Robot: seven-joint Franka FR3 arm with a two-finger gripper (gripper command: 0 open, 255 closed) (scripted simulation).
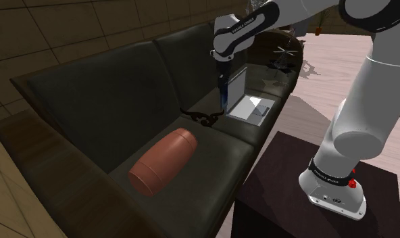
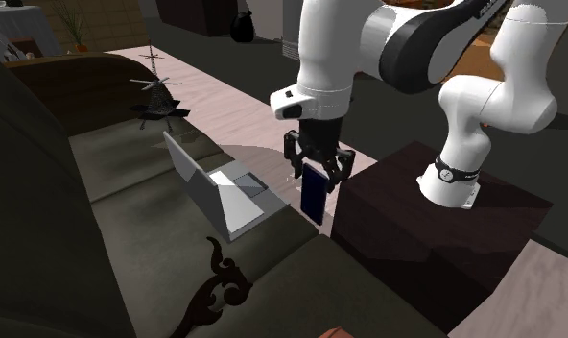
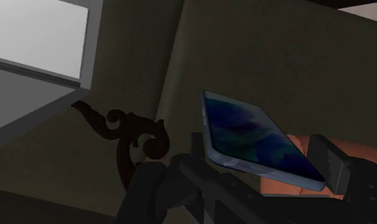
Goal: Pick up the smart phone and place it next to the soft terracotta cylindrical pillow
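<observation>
- The claw is clamped on the smart phone, one black finger on each long edge, up at the phone's top end.
- The phone hangs lifted off the dark sofa, with its blue-tinted screen showing between the fingers in the wrist view.
- In the second exterior view, the phone hangs near-upright over the seat's front edge, between the open grey laptop and the dark box stand.
- The laptop sits on the seat cushion with its lid up, just beside the hanging phone.
- The terracotta cylindrical pillow lies on its side on the seat, well apart from the phone, toward the shoulder view's lower left.
- A dark curly ornament lies flat on the cushion between the laptop and the pillow.
- In the wrist view, a patch of the pillow's orange peeks out beyond the phone's lower end.
- The white arm arcs up from the stand and reaches over to the sofa, wrist pointing down.
</observation>
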